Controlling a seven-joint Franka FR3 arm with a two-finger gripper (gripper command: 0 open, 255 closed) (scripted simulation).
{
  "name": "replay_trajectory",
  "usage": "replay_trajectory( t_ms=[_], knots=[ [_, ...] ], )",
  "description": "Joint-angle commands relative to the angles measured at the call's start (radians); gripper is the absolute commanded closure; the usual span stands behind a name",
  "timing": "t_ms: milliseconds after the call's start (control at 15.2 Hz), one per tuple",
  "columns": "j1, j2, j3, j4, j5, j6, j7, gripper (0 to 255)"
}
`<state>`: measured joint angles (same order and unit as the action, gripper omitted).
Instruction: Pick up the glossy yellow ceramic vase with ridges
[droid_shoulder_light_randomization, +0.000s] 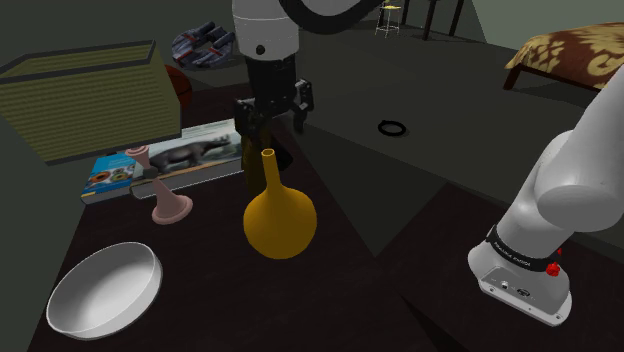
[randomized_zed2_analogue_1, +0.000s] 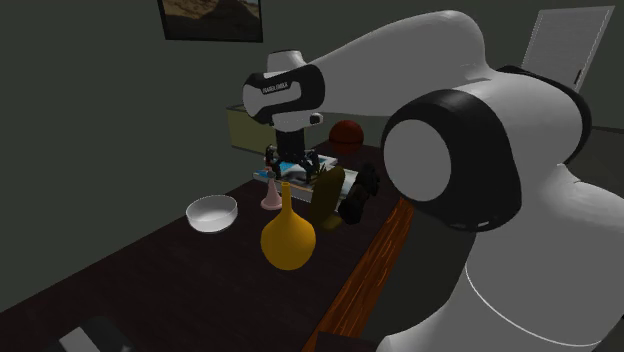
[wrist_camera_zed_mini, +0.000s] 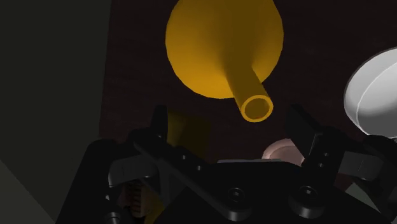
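The yellow vase (droid_shoulder_light_randomization: 280, 220) stands upright on the dark table, with a round belly and a narrow open neck; no ridges show on it. It is also in the second exterior view (randomized_zed2_analogue_1: 288, 238) and under the hand in the wrist view (wrist_camera_zed_mini: 222, 44). My gripper (droid_shoulder_light_randomization: 273, 125) hangs just above and slightly behind the neck's rim, open, and touches nothing. In the wrist view the neck's opening lies just beyond the gap between my fingertips (wrist_camera_zed_mini: 230, 127), nearer one finger (wrist_camera_zed_mini: 302, 124). In the second exterior view the gripper (randomized_zed2_analogue_1: 290, 168) hovers right over the vase's top.
A white bowl (droid_shoulder_light_randomization: 105, 290) sits near the table's front in the shoulder view's left. A pink candlestick-like stand (droid_shoulder_light_randomization: 170, 205) and a book (droid_shoulder_light_randomization: 165, 160) lie left of the vase. A dark brown object (randomized_zed2_analogue_1: 325, 195) stands close behind it. A green box (droid_shoulder_light_randomization: 85, 95) is at the back left.
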<state>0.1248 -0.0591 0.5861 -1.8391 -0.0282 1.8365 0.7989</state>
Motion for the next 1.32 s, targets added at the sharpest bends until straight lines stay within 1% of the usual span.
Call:
replay_trajectory(
  t_ms=[0, 66, 528, 660, 726, 1254],
  knots=[
    [0.017, 0.074, 0.027, 0.067, -0.043, 0.001, 0.057, 0],
    [0.021, 0.082, 0.027, 0.074, -0.048, 0.001, 0.062, 0],
    [0.021, 0.090, 0.026, -0.020, -0.055, 0.101, 0.071, 0],
    [0.021, 0.089, 0.026, -0.020, -0.055, 0.101, 0.071, 0],
    [0.022, 0.091, 0.026, -0.019, -0.056, 0.101, 0.072, 255],
    [0.022, 0.092, 0.026, -0.017, -0.057, 0.100, 0.072, 255]
  ],
)
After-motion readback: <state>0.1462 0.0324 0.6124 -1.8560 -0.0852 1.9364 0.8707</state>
